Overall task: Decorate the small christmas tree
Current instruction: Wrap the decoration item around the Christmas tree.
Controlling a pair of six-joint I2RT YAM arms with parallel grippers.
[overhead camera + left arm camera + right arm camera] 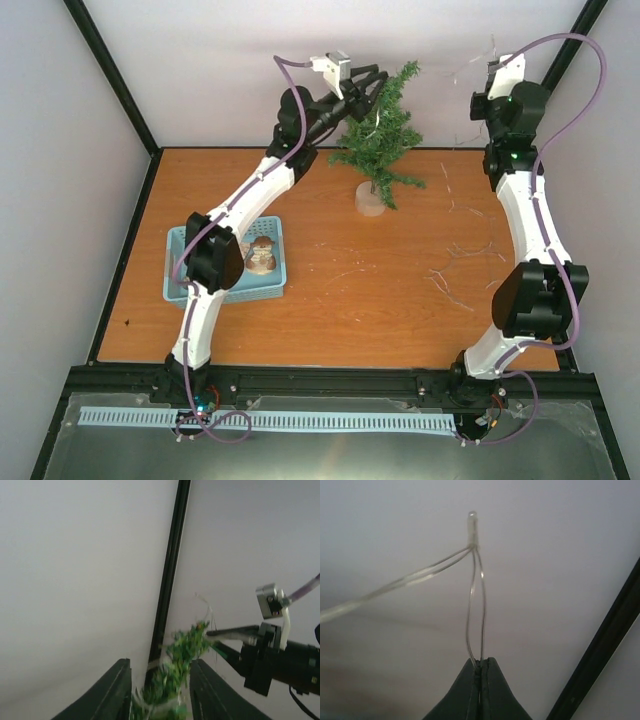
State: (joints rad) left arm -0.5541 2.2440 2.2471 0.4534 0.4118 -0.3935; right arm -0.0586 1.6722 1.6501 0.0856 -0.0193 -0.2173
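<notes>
the small christmas tree [378, 140] stood upright on its pale base at the far middle of the table [330, 300], leaning a touch to the right; in the left wrist view its bristly top [177, 665] rose right between the fingers; the left gripper [372, 85] sat up at the tree's crown with its jaws parted partway, foliage in the gap, and nothing clearly clamped; over to the right gripper [481, 666], pinched tight on a thin light wire [475, 605], a loop of it running up to a tiny bulb [472, 522]; that gripper [497, 62] was held high, well apart from the tree on its right side.

as i read it, the step was draping the wire on the branches; done well, the right arm would carry the strand across at crown height and lower it so it snags in the needles, with enough slack not to tug; the tree looked light and top-heavy, so the left jaws were best kept loosely about the top to steady it rather than squeeze.

the count: one tree; two grippers; one bulb seen close; loose wire strands [455, 270] scattered on the right of the table, too fine to number; one blue basket [180, 290] near left, with what looked like two ornaments [262, 255] inside, hard to be sure.
</notes>
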